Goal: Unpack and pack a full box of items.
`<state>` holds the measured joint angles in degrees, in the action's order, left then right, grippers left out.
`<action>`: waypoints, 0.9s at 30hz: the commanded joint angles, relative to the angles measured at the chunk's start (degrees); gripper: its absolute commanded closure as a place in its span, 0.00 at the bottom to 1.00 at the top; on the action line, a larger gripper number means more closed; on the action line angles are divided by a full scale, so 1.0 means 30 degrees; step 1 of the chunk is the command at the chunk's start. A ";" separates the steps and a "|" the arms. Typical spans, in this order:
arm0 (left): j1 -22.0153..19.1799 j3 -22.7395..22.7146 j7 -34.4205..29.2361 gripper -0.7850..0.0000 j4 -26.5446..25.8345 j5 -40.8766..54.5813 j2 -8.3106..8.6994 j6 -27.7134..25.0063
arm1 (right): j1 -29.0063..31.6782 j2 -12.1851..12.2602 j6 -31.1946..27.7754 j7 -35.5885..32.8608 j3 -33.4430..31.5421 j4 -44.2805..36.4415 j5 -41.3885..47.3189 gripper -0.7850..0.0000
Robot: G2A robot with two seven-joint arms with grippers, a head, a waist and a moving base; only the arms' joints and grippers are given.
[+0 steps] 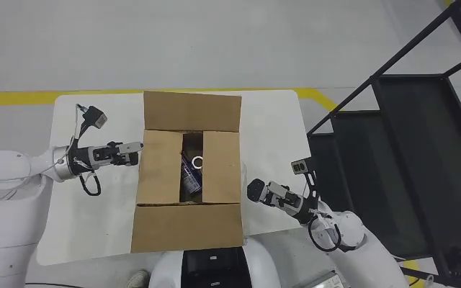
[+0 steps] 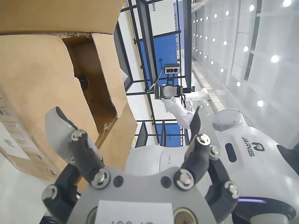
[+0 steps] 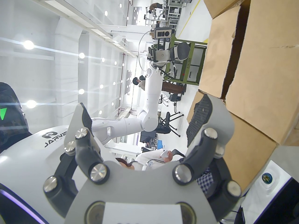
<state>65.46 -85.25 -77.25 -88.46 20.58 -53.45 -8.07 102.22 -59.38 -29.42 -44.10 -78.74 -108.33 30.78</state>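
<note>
While both arms sit level with the carton, the left pincer (image 1: pixel 135 150) at mid-left of the top view has its fingers (image 2: pixel 61 127) spread wide with nothing between them. Its tip is just beside the outer edge of the cardboard box (image 1: pixel 160 167); I can't tell if it touches. Over at lower right, the right pincer (image 1: pixel 253 190) is also agape and empty, fingers (image 3: pixel 202 115) parted, just beside the box's right-hand wall.

Now the box: it stands mid-desk. The upper and lower flaps are folded outward. The two side flaps lie partly over the mouth, leaving a narrow slot down the centre. Down in that slot there's a dark blue packet (image 1: pixel 189 176) with a small white ring (image 1: pixel 198 162) against it.

Room to move: bare white desk (image 1: pixel 86 230) stretches across the left side and lower left. It is tighter on the right, where the right pincer is close to the desk's rim.

Beyond that, grey floor, a yellow line (image 1: pixel 36 97) running behind the desk, and black steel stairs (image 1: pixel 403 137) on the right.
</note>
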 commanded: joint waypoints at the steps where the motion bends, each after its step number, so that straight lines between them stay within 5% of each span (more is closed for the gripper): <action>1: 0.0005 -0.0007 0.0013 0.00 -0.0007 0.0001 0.0000 0.0009 | 0.0001 -0.0001 -0.0002 0.0000 0.0002 0.0000 0.0001 0.00; 7: 0.0005 -0.0007 0.0013 0.00 -0.0007 0.0001 0.0000 0.0009 | -0.0020 -0.0017 0.0186 0.0184 0.0065 -0.0037 0.0105 0.00; 12: 0.0565 -0.0173 0.0130 0.00 0.0234 0.0506 0.0047 -0.0750 | -0.1863 -0.0164 0.3224 0.0787 0.1494 -0.0898 -0.1777 0.00; 18: 0.0224 -0.0364 -0.2470 0.00 0.2550 0.2962 0.0132 -0.1934 | -0.5971 -0.0806 0.8301 0.2857 0.5988 -0.1035 -0.8432 0.00; 27: 0.1276 -0.2409 -0.2652 0.00 0.2932 0.2970 0.0598 -0.3667 | -1.0118 -0.2242 1.1190 0.4969 1.1183 0.1058 -1.1008 0.00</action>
<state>68.82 -92.00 -85.55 -79.35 30.44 -51.81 -18.73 72.84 -65.72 3.32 -29.82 -46.51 -105.79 -1.50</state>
